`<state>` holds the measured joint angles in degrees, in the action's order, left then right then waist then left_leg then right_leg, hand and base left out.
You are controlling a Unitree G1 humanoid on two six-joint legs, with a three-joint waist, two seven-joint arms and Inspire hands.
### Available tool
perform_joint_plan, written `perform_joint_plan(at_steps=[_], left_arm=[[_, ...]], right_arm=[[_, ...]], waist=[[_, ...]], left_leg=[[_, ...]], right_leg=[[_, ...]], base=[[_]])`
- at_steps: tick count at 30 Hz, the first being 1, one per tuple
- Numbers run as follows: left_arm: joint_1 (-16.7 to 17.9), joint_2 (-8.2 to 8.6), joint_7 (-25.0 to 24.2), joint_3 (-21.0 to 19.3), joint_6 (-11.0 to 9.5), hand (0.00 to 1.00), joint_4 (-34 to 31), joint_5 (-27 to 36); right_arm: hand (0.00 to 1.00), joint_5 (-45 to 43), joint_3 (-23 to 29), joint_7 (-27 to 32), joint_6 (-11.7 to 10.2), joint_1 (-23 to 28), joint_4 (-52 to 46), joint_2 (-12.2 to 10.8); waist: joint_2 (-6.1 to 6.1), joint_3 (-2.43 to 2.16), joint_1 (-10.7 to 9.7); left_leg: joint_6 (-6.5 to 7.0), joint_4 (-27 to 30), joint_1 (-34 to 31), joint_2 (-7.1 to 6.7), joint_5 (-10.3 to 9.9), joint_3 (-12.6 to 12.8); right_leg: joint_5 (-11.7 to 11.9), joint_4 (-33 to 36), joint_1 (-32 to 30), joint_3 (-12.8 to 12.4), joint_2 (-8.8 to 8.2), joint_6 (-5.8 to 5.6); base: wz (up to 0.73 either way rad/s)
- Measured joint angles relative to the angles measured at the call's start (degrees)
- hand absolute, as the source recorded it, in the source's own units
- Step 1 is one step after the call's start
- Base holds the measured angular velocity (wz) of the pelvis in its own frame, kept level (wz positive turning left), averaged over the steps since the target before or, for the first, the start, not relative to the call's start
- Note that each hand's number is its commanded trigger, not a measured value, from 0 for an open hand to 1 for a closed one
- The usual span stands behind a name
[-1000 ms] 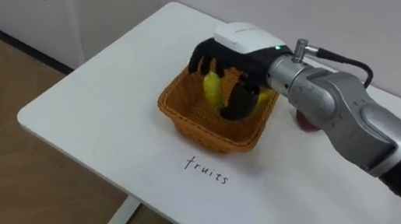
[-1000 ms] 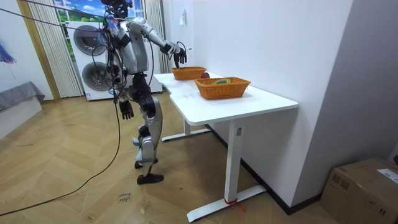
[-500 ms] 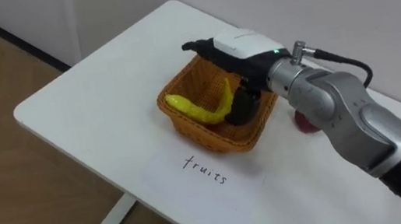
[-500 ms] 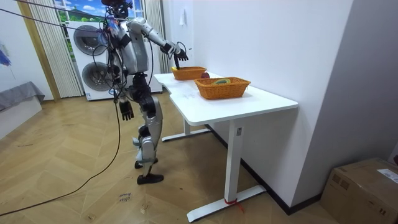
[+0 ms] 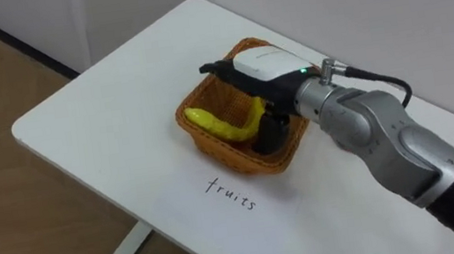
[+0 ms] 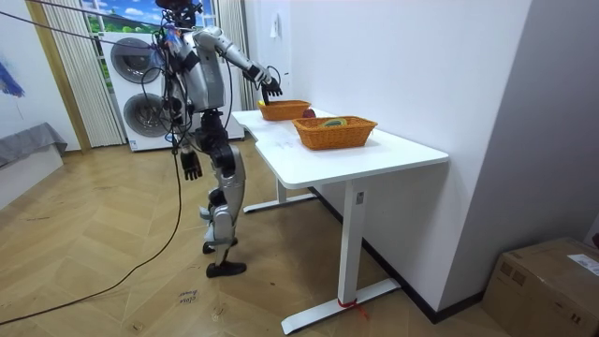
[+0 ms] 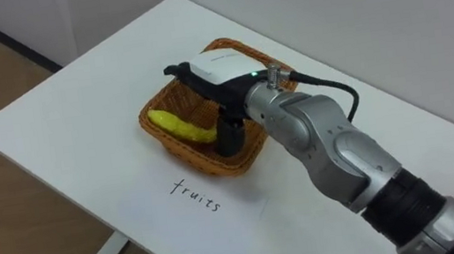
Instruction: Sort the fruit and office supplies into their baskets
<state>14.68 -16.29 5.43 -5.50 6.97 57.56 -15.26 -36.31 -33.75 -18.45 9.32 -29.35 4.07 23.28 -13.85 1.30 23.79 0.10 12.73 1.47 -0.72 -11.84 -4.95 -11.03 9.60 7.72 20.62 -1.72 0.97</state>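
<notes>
Lying curved in wicker basket [image 5: 233, 155]: yellow banana [image 5: 219, 125], right hand [image 5: 259, 61] above.

Light: bright, even, diffuse.
Shadows: faint, soft-edged, under the orange woven basket [image 5: 249, 156] on the white table top [image 5: 101, 118].

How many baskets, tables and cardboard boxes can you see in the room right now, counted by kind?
Wicker baskets: 2
White table: 1
Cardboard box: 1
Total: 4
</notes>
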Motion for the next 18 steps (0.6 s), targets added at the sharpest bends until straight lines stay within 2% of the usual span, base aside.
perform_joint_plan(at_steps=[4, 6, 8, 13, 15, 17, 18], left_arm=[[0.02, 0.10, 0.05, 0.03, 0.00, 0.00, 0.22, 0.03], [0.16, 0.35, 0.17, 0.14, 0.00, 0.00, 0.23, 0.01], [0.17, 0.98, 0.21, -0.07, 0.00, 0.00, -0.15, -0.11], [0.87, 2.01, 0.24, -0.16, -0.02, 0.00, -0.19, -0.11], [1.14, 2.58, 0.34, -0.71, -0.01, 0.00, -0.12, -0.30], [1.24, 2.73, 0.42, -0.69, 0.05, 0.00, -0.15, -0.45], [1.10, 2.89, 0.53, -0.75, 0.08, 0.00, -0.24, -0.46]], right_arm=[[0.00, 0.54, 0.06, 0.65, -0.67, 0.06, 0.32, 0.65], [0.00, 1.78, 0.66, 1.28, -1.65, 0.35, 0.37, 1.27], [0.00, 2.83, 4.04, 2.43, -2.51, 2.30, -0.27, 1.68], [0.00, 3.72, 10.65, 3.53, -2.52, 5.07, -3.03, 1.85], [0.00, 3.74, 12.98, 4.19, -2.52, 5.46, -4.40, 1.84], [0.00, 3.78, 13.98, 4.60, -2.45, 5.72, -4.81, 1.83], [0.00, 3.80, 14.95, 4.67, -2.46, 5.88, -5.03, 1.70]], waist=[[0.24, 0.18, -0.39], [0.50, 0.37, -1.49], [1.13, 0.65, -2.18], [3.02, -0.03, -4.81], [4.31, -0.59, -6.20], [5.18, -0.83, -6.76], [5.57, -0.86, -7.72]], left_leg=[[0.03, -0.23, 0.73, 0.02, -0.02, 0.18], [0.11, 0.24, 0.44, -0.04, -0.09, 0.03], [0.21, 0.93, -0.31, -0.06, -0.28, 0.26], [0.25, 1.12, -0.70, -0.06, -0.23, 0.82], [0.29, 0.74, 0.16, -0.02, -0.20, 1.27], [0.32, 0.45, 0.93, 0.00, -0.18, 1.48], [0.32, 0.43, 1.23, 0.00, -0.18, 1.44]], right_leg=[[0.00, 0.01, 0.52, -0.05, -0.05, 0.00], [0.01, 0.02, 0.57, -0.01, -0.08, -0.01], [0.01, 0.03, 0.16, -0.25, -0.13, -0.03], [0.11, 0.10, -0.35, -0.56, -0.21, -0.17], [0.11, 0.11, 0.13, -1.31, -0.22, -0.17], [0.10, 0.14, 0.66, -1.53, -0.22, -0.17], [0.10, 0.10, 1.02, -1.48, -0.22, -0.18]], base=[[-0.01], [0.06], [-0.03], [-0.07], [-0.10], [-0.03], [0.00]])
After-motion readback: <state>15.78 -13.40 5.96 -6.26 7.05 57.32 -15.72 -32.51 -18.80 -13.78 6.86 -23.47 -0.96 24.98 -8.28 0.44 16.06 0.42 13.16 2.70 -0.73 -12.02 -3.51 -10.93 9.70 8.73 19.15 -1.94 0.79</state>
